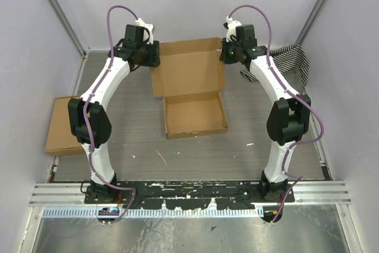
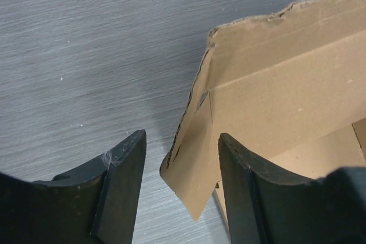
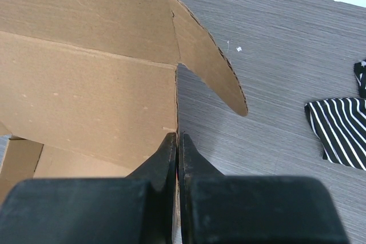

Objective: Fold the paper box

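The paper box lies open at the middle of the worktop, with its lid panel raised toward the far side. Both arms arch forward, one to each far corner of the lid. The left claw is released, its fingers straddling the left side flap. The right claw is clenched on the lid's right edge, near a striped cloth.

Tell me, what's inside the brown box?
Nothing shows inside the box, just its bare brown floor. The left gripper and the right gripper cover the far corners of the open lid.
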`<act>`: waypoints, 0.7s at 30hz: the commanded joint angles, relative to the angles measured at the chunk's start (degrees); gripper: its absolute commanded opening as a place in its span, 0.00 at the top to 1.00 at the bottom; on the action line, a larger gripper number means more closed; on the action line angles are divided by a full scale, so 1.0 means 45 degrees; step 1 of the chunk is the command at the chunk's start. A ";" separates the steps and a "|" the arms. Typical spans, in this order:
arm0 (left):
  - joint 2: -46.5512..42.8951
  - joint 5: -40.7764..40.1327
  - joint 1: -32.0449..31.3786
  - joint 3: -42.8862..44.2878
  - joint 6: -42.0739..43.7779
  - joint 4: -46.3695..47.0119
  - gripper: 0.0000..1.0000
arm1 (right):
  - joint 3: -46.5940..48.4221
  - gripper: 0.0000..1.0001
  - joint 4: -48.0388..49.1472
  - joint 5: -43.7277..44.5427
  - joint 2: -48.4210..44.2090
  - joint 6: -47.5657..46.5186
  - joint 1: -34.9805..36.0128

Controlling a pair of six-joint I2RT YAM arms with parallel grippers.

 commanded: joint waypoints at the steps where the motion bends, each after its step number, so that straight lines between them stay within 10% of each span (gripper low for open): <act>1: 0.0281 -0.0075 0.0001 0.0667 0.0059 -0.0165 0.43 | 0.0069 0.97 0.0677 -0.0192 -0.0976 -0.0261 0.0040; 9: -0.0026 0.1406 -0.0010 0.0625 0.0046 -0.0386 1.00 | 0.0996 0.87 -0.0173 -0.0066 -0.0590 -0.0051 0.0038; 13: -0.0500 0.1398 0.0001 0.0512 0.0251 -0.0048 1.00 | 0.2599 0.66 -0.1970 0.0013 0.0221 0.0178 0.0042; 21: -0.1418 0.1751 0.0002 -0.0197 0.0571 0.1508 1.00 | 0.3087 0.64 -0.3378 0.0590 0.0472 0.0100 0.0042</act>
